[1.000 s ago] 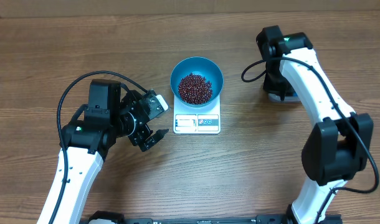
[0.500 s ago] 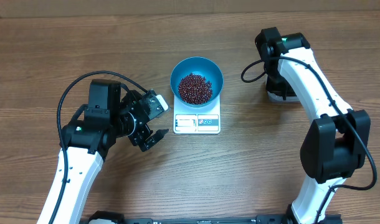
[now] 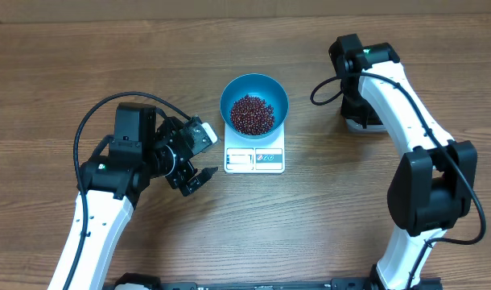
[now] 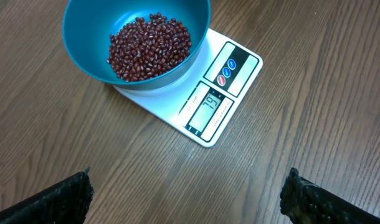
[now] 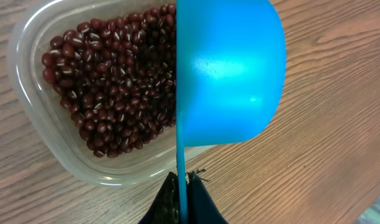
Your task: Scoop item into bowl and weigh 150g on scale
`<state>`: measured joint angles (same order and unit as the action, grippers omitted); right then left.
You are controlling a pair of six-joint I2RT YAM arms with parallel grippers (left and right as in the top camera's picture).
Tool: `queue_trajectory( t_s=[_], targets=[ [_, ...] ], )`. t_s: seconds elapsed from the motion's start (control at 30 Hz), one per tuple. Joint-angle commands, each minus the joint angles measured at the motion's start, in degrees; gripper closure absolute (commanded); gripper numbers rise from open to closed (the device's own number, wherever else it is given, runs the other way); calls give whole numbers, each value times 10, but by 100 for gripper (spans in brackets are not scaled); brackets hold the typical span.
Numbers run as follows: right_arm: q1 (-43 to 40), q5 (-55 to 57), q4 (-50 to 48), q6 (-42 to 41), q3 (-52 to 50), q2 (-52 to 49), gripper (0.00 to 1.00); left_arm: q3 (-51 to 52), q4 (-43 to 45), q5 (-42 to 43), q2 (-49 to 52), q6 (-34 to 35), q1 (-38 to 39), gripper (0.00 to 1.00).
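Beans (image 3: 252, 113), dark red-brown, lie as a loose heap in the bottom of the teal bowl (image 3: 279, 93). The bowl stands on the rear part of the white scale (image 3: 254, 160), at the end away from the display, and it covers that end and overhangs the scale on both sides. In the left wrist view the display (image 4: 209, 108) is lit, but its digits cannot be read with certainty. Three round buttons (image 4: 228, 68) sit beside it along the same front edge. The scale rests flat on the wooden table (image 3: 310, 225). Left gripper (image 3: 195, 180): positioned just left of the scale's front corner, clear of scale and bowl, with its fingers spread fully apart and holding nothing. In the left wrist view its fingertips (image 4: 65, 199) appear only at the lower corners, with bare table between them. Right gripper (image 5: 180, 194): positioned to the right of the scale and well apart from it, with its fingers pressed together on the thin handle of a blue scoop (image 5: 230, 81). The scoop is turned so that its smooth outer side faces the wrist camera, so its contents cannot be seen. It hangs over the edge of a clear plastic tub (image 5: 28, 93), which holds reserve beans (image 5: 109, 99) of the same kind. In the overhead view the right arm covers most of the tub.
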<state>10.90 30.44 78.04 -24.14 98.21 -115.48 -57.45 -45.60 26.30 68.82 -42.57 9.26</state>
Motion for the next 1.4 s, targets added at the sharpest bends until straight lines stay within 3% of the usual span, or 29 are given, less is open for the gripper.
queue_trajectory(
  t_s=[0.0, 0.4, 0.93, 1.37],
  targets=[
    [-2, -1, -2, 2, 0, -23, 96, 3, 0, 1, 3, -11, -2, 0],
    [-2, -2, 0, 4, 0, -41, 96, 3, 0, 1, 3, -11, -2, 0],
    [-37, -126, -13, 33, 0, -41, 96, 3, 0, 1, 3, -11, -2, 0],
    [-49, -136, -4, 39, 36, -38, 96, 3, 0, 1, 3, -11, -2, 0]
  ],
)
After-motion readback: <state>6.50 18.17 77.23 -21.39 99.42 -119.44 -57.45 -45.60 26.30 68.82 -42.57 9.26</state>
